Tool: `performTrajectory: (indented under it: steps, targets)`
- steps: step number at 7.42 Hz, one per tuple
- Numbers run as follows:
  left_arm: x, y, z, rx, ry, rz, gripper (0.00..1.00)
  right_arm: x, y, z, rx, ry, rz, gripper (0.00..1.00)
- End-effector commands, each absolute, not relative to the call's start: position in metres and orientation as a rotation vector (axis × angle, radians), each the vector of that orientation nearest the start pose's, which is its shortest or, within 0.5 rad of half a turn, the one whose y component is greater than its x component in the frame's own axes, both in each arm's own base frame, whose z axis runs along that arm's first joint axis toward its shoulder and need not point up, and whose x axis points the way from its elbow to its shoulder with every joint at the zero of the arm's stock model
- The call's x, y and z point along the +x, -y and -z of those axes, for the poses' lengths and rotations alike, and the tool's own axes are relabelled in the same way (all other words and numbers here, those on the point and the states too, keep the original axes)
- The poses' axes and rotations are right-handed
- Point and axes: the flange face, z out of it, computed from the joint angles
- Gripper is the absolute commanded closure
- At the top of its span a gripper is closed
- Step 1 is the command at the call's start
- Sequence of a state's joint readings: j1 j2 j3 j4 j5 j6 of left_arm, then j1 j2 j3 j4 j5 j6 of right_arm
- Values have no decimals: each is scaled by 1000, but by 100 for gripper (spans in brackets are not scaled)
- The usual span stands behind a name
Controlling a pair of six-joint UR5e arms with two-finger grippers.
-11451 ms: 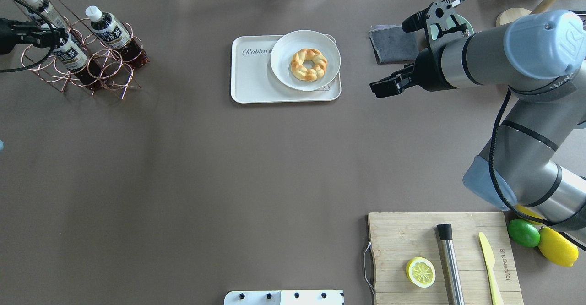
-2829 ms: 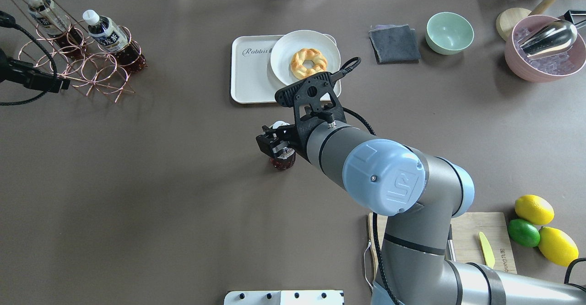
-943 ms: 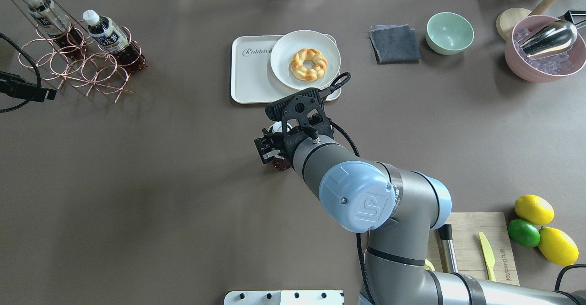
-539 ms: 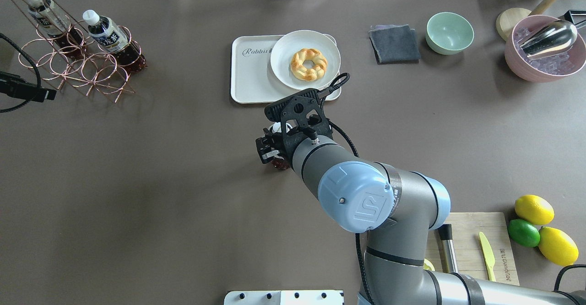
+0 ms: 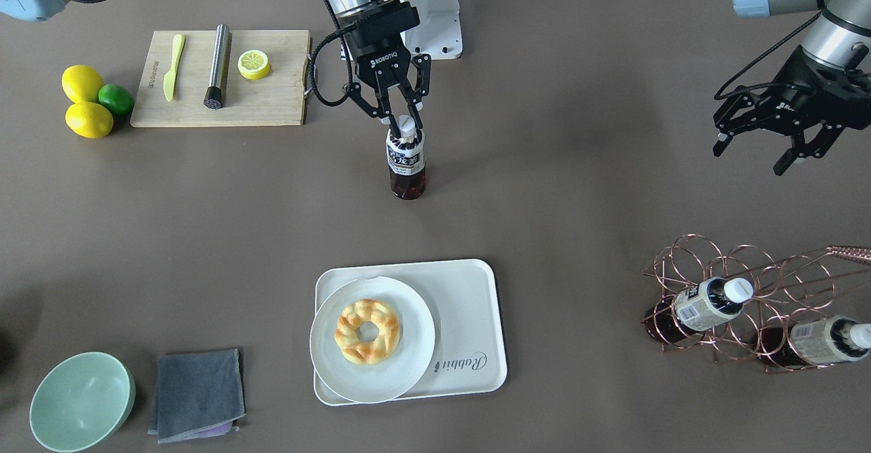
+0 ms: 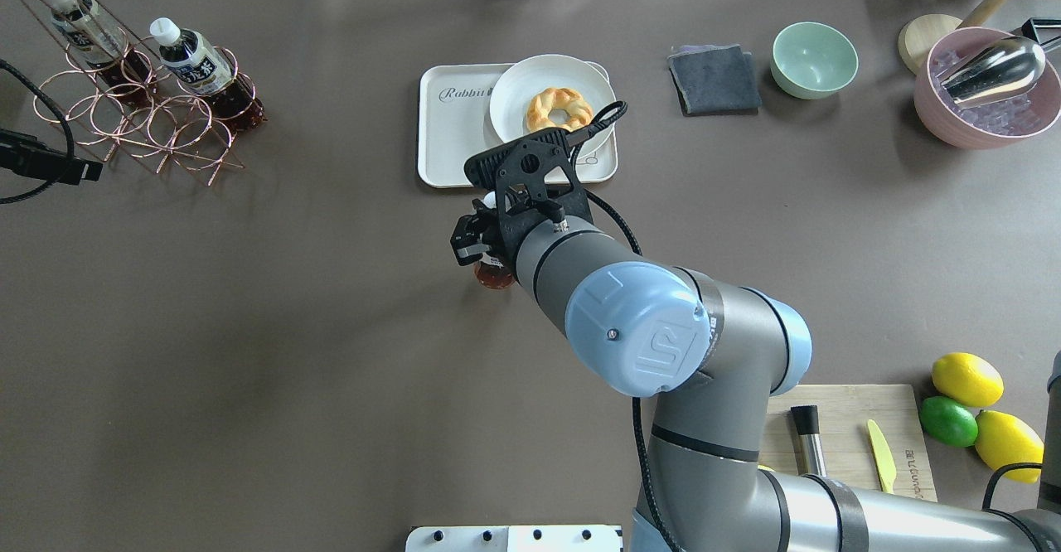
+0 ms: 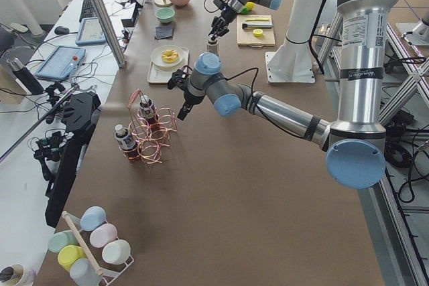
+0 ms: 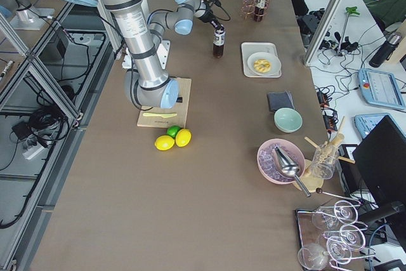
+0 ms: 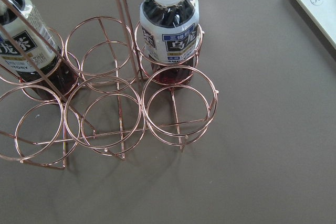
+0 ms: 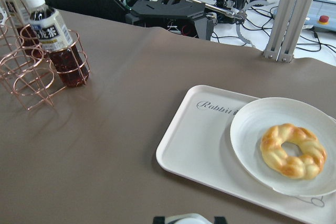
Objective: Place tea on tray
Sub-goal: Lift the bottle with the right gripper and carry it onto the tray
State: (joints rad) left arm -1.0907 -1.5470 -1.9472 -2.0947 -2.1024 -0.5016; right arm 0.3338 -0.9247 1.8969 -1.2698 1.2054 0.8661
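Observation:
The tea [image 5: 406,160] is a small upright bottle of dark liquid with a white cap, in the middle of the table; its base also shows in the overhead view [image 6: 494,274]. My right gripper [image 5: 403,124] is shut on its cap and neck from above. The cap shows at the bottom edge of the right wrist view [image 10: 184,219]. The cream tray [image 5: 469,317] marked "Rabbit" lies beyond it, also seen from above [image 6: 456,138] and from the right wrist [image 10: 199,140]. My left gripper [image 5: 748,157] is open and empty, near the copper rack.
A white plate [image 5: 408,364] with a ring pastry [image 5: 367,330] covers half the tray. A copper wire rack [image 5: 735,262] holds two more bottles [image 9: 170,35]. A cutting board [image 5: 272,103], lemons, a green bowl [image 5: 81,402] and a grey cloth [image 5: 197,392] lie around.
My right gripper has moved towards the tray with the tea in its grip. The left arm has stayed by the rack.

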Motion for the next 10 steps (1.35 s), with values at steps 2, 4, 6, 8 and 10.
performTrajectory:
  steps: [2,4,6,8,10]
  targets:
    - [143,471,-428,503,-875,-214,2,-458,427,-47,921,911,-6,100]
    - [133,471,-429,494,-890,-203,2,-497,494,-12,899,845,-47,100]
    - [124,473,-430,494,-891,-187,2,-539,551,-9,908,824,-75,100]
    - [122,474,-431,495,-889,-182,2,-563,584,-23,886,803,-74,100]
    - [123,475,-429,498,-890,-183,2,-573,590,-40,867,787,-66,100]
